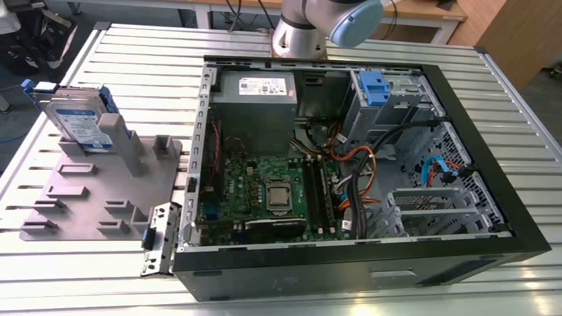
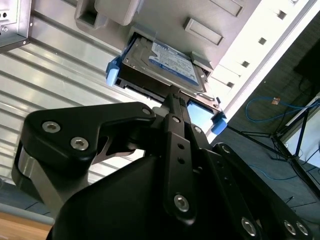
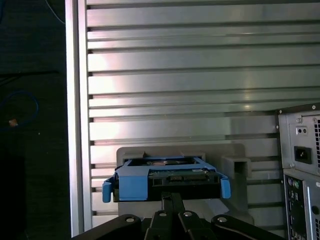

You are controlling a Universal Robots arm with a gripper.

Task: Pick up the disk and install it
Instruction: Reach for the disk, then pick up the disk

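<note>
Disk: flat silver hard drive (image 1: 81,122) with a blue-and-white label and blue plastic side rails, standing on edge in a slot of the holder, at the exterior view's left, well apart from the case
Disk, wrist views: label face shows in the second wrist view (image 2: 165,62); blue rail frame and connector edge show in the first wrist view (image 3: 167,180)
Holder: grey moulded plastic fixture plate (image 1: 88,197) with raised posts and slots, lying on the table just beside the case
Claw: black linkage gripper (image 2: 172,95), clenched with its fingers pressed together and grasping nothing; in both wrist views its tip (image 3: 172,199) lines up with the disk's near edge
Arm: silver robot arm (image 1: 303,29) with a light-blue joint cap, behind the case
Case: black open tower computer case (image 1: 351,263) lying on its side, with a green motherboard (image 1: 263,191), a grey power-supply box (image 1: 255,92) and a bare blue plastic bracket (image 1: 373,85) inside
Table: slatted aluminium tabletop (image 1: 131,52)
</note>
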